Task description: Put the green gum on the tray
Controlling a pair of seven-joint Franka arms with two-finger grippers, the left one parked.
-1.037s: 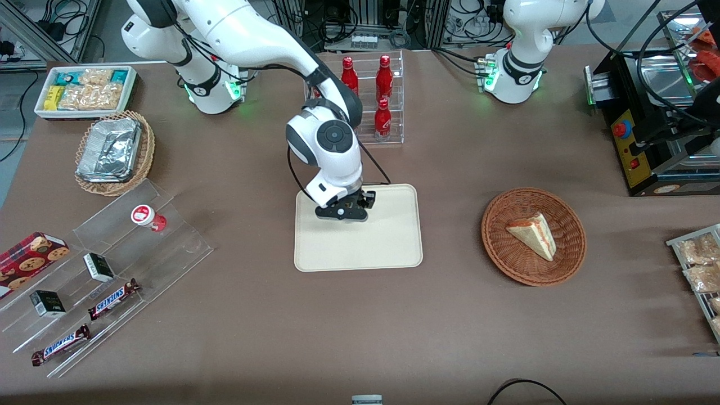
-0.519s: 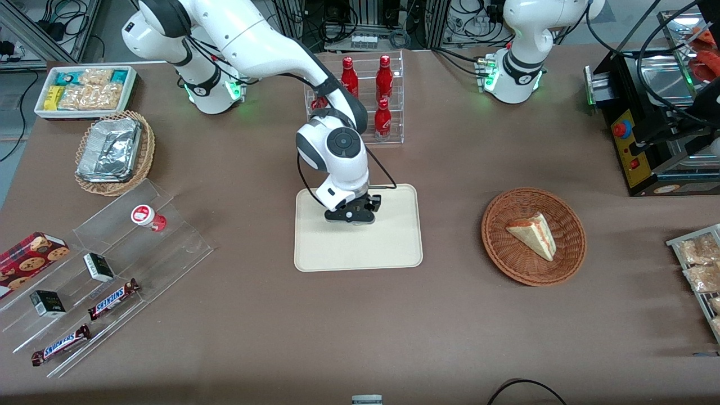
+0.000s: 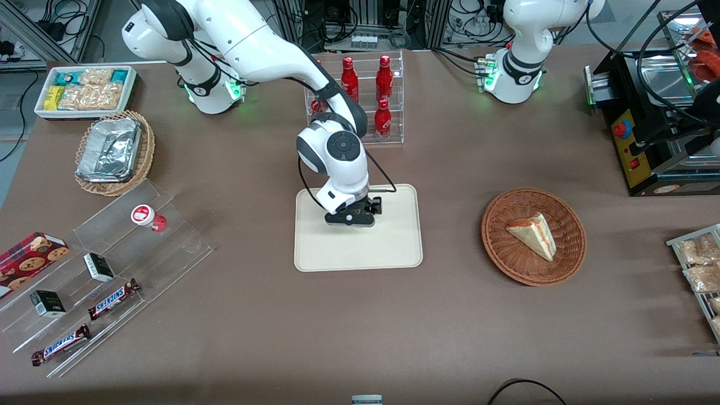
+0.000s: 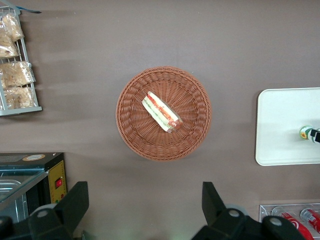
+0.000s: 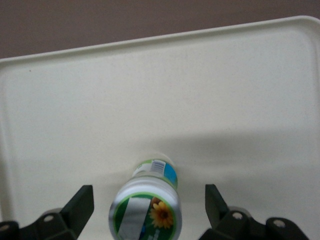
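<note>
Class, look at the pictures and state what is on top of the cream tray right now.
The green gum stands on the tray, between the open fingers of the gripper. In the front view, the wrist hides the canister.

Green-labelled green gum (image 5: 146, 209) with sunflower lid, cream tray (image 5: 240, 90).

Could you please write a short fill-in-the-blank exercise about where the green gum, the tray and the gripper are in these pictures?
1. The green gum stands on the cream ____.
2. The gripper hangs over the tray with its jaws ____, one at each side of the gum and not touching it.
3. The wicker basket nearest the tray holds a ____.
4. The canister on the clear stepped stand has a ____ lid.

Missing words: tray; open; sandwich; red
</note>
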